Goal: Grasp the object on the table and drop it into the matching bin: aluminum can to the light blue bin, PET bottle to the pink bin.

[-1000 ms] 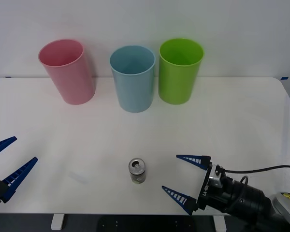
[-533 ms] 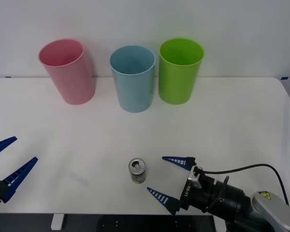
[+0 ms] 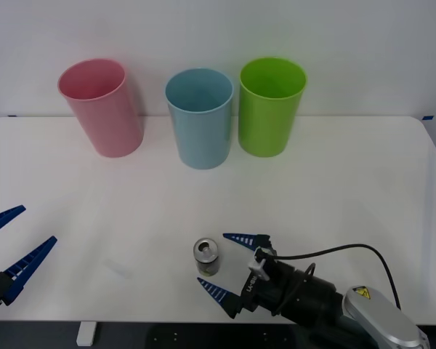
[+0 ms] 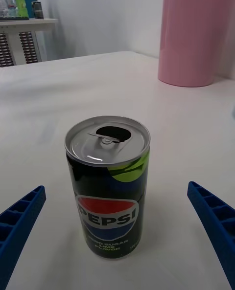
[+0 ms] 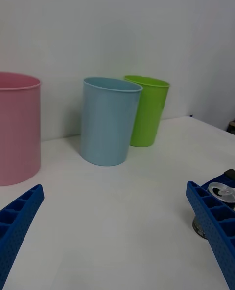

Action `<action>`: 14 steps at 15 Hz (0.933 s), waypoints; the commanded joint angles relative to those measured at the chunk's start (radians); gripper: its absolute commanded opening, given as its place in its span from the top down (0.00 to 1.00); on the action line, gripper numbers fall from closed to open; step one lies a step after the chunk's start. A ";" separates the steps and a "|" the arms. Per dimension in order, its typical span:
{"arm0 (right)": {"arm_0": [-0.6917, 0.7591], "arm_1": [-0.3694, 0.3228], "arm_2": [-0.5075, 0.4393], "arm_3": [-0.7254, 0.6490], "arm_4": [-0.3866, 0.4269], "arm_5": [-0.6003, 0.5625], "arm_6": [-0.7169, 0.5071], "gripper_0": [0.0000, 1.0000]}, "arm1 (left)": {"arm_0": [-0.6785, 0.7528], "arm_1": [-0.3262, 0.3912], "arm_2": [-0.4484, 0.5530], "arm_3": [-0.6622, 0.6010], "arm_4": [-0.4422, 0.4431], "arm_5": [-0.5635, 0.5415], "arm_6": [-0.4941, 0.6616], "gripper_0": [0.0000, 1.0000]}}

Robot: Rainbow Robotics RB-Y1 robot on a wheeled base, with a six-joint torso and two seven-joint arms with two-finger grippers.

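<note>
The aluminum can (image 3: 206,256) stands upright near the front edge of the white table (image 3: 349,182); its silver lid and dark Pepsi label fill the right wrist view (image 4: 107,187). My right gripper (image 3: 229,263) is open just right of the can, its blue fingertips level with it and apart from it. At the back stand the pink bin (image 3: 102,107) and the light blue bin (image 3: 200,116), also seen as the pink bin (image 5: 17,126) and light blue bin (image 5: 107,120) from the left wrist. Parked at the front left, my left gripper (image 3: 14,243) is open.
A lime green bin (image 3: 270,105) stands right of the light blue one. The table's front edge runs close below the can. Bare tabletop lies between the can and the row of bins.
My right gripper has slid left along the front of the table, from well right of the can to right beside it, staying open. The can and left arm have not moved.
</note>
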State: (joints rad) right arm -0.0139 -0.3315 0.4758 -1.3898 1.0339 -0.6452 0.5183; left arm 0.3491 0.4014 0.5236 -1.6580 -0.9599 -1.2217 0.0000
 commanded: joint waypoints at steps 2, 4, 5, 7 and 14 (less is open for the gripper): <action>-0.008 0.026 0.020 0.001 0.029 0.056 -0.004 0.00 | 0.000 0.000 0.000 0.000 0.000 0.000 0.000 0.00; -0.017 0.028 0.044 0.001 0.029 0.088 -0.006 0.00 | 0.000 0.000 0.000 0.000 0.000 0.000 0.000 0.00; -0.020 0.031 0.049 0.001 0.029 0.102 -0.007 0.00 | 0.000 0.000 0.000 0.000 0.000 0.000 0.000 0.00; -0.023 0.031 0.063 0.000 0.029 0.113 -0.007 0.00 | 0.000 0.000 0.000 0.000 0.000 0.000 0.000 0.00; -0.024 0.031 0.072 0.000 0.035 0.131 -0.009 0.94 | 0.000 0.000 0.000 0.000 0.000 0.000 0.000 0.00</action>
State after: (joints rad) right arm -0.0384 -0.2996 0.5477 -1.3895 1.0691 -0.5172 0.5104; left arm 0.3491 0.4014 0.5236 -1.6580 -0.9599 -1.2217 0.0000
